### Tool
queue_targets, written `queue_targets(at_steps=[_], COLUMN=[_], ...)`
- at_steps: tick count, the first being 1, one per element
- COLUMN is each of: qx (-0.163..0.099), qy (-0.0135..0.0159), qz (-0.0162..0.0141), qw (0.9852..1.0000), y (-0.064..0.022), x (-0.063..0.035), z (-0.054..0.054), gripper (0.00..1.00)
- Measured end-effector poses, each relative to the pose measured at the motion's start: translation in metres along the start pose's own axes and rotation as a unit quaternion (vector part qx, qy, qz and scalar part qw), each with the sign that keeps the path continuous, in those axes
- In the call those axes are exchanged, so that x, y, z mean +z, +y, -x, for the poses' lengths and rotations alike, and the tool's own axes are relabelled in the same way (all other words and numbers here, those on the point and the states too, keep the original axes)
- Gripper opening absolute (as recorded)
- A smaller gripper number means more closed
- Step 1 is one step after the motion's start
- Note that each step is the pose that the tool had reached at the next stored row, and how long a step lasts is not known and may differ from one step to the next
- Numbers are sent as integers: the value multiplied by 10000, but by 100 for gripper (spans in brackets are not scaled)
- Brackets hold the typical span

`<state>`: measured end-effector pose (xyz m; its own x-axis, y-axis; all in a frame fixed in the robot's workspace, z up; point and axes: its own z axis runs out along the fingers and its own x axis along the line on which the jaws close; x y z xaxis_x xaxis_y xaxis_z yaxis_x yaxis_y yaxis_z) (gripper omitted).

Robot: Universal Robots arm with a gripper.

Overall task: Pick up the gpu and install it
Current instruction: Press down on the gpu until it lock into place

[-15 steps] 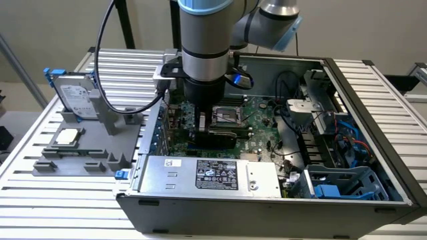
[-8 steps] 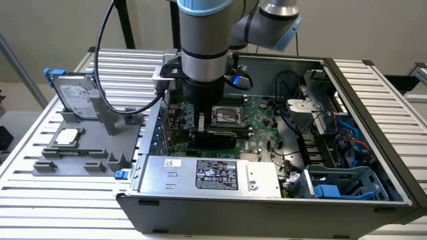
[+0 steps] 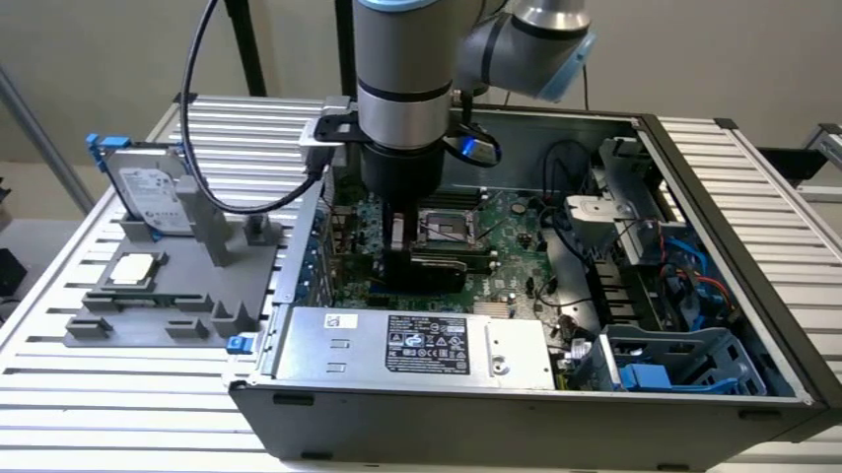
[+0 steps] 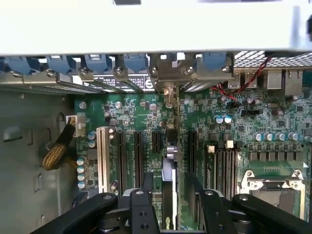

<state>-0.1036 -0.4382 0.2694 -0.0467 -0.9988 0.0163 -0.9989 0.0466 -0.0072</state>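
Inside the case: the arm [image 3: 405, 89] reaches straight down into an open computer case [image 3: 736, 256], lying on a slatted table [image 3: 105, 394].
Gripper: the gripper [image 3: 418, 264] sits low over the motherboard [image 3: 507, 232]; in the wrist view its black fingers [image 4: 141, 207] stand on either side of a thin card seen edge-on.
Fingers: open around the gpu, one on each side of the card.
Gpu: the gpu [image 4: 170, 175] stands upright on its edge over the motherboard, among the black slots [image 4: 138, 156], and runs toward the case's rear wall; its silver bracket [image 4: 169, 78] meets the row of slot covers [image 4: 73, 80] there. Whether it is fully seated, I cannot tell.
Beside the gpu: a white slot [image 4: 102, 156] and black slots lie on one side, memory slots [image 4: 225, 165] and the CPU socket [image 4: 273, 187] on the other.
In the way: blue clips [image 4: 63, 63] line the rear wall on both sides of the bracket; a sleeved cable [image 4: 58, 151] curls at the board's far edge, well apart from the card.
Case, exterior view: a power supply [image 3: 414, 345] lies at 6 o'clock from the gripper, cables and a drive cage [image 3: 671, 360] at 3 to 4 o'clock.
Outside the case: at 9 o'clock, a grey holder [image 3: 172, 296] carries a hard drive [image 3: 152, 192] upright and a CPU chip [image 3: 136, 268] lying flat.
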Motion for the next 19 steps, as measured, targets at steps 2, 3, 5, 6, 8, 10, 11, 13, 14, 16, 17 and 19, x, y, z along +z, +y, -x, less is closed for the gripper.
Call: queue_targets(at_steps=[2, 3, 5, 6, 8, 10, 11, 13, 14, 16, 17, 19], qx=[0, 0, 0, 0, -1, 0, -1, -1, -1, -1, -1, -1], qy=[0, 0, -1, 0, 0, -1, -2, -3, -3, -3, -3, -3], qz=[0, 0, -1, 0, 0, -1, -1, -1, -1, 0, 0, 0], qw=[10000, 10000, 10000, 10000, 10000, 10000, 10000, 10000, 10000, 10000, 10000, 10000], y=[-1, -1, -2, -2, -3, -3, -3, -3, -3, -3, -3, -3], x=[-89, -138, -224, -266, -326, -345, -345, -346, -346, -347, -347, -348], z=[-2, -2, -4, -4, -5, -6, -6, -5, -6, -6, -6, -6], gripper=[100, 100, 0, 0, 0, 0, 0, 0, 0, 0, 0, 0])
